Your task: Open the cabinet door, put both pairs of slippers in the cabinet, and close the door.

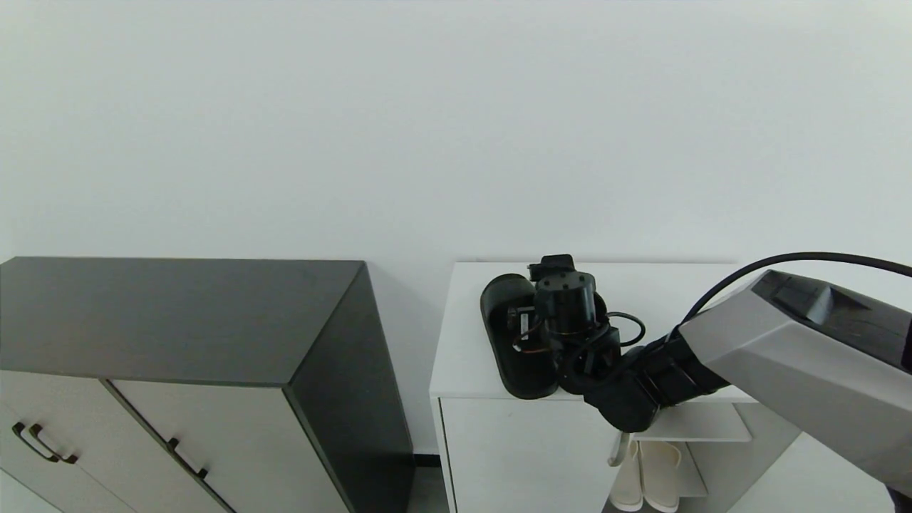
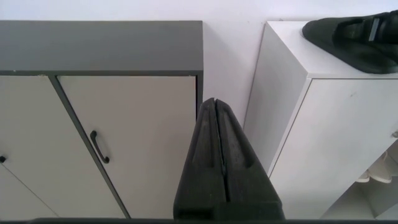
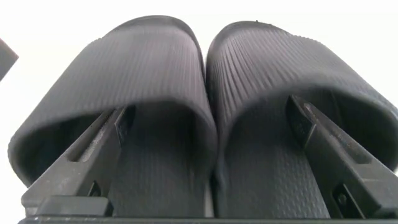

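Right gripper (image 3: 210,115) nearest: fingers (image 3: 93,149) spread wide, one slid under each strap of black slippers (image 3: 149,68), nothing clamped yet. Pair sits side by side on white cabinet top (image 1: 463,356), left half, at front edge. White slippers (image 1: 645,484) stand on shelf below, inside open compartment. Left gripper (image 2: 216,155) pressed closed, empty, facing dark cabinet (image 2: 124,50). Likely step: pickup of second pair. Next you need squeeze pinching both inner strap walls together. Then lift clear, lower to shelf; closing up comes after.
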Robot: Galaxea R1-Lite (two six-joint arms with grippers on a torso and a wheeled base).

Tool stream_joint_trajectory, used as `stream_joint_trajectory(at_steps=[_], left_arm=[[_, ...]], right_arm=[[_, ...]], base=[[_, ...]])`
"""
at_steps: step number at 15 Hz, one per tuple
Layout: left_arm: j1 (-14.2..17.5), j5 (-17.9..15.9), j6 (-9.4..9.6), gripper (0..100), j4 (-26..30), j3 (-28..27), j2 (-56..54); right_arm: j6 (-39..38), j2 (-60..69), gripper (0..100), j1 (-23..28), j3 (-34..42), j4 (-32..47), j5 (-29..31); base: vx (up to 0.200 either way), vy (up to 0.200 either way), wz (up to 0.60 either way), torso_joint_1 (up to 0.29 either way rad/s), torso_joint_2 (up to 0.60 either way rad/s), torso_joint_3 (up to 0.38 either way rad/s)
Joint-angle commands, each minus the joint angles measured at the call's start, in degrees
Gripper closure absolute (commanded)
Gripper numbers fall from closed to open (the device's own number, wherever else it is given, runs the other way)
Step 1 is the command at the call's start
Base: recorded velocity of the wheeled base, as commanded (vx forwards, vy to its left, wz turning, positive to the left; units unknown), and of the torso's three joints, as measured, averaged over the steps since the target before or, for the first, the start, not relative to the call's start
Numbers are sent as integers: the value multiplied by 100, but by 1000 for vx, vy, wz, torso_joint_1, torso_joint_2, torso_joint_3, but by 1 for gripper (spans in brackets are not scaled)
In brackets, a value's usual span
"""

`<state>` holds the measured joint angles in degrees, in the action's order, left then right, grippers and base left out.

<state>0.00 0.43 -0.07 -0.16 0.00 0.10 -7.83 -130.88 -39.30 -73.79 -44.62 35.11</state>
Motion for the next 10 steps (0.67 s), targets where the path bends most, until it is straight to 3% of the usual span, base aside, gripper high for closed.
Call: stream_joint_trajectory(at_steps=[1,6,7,10], left_arm=[[0,1,-1,100,-2,0,-1],[9,1,-1,100,-2,0,-1],[0,1,-1,100,-2,0,-1],[0,1,-1,100,-2,0,-1]], right_arm=[[9,-149,0,98,-136,-12,-13],[18,-342,0,133,-426,-12,-83],[18,-342,100,133,-426,-12,-74],[18,-324,100,151,-426,-12,-74]], base=[[0,0,0,0,0,0],[0,0,0,0,0,0],[0,0,0,0,0,0],[0,0,0,0,0,0]])
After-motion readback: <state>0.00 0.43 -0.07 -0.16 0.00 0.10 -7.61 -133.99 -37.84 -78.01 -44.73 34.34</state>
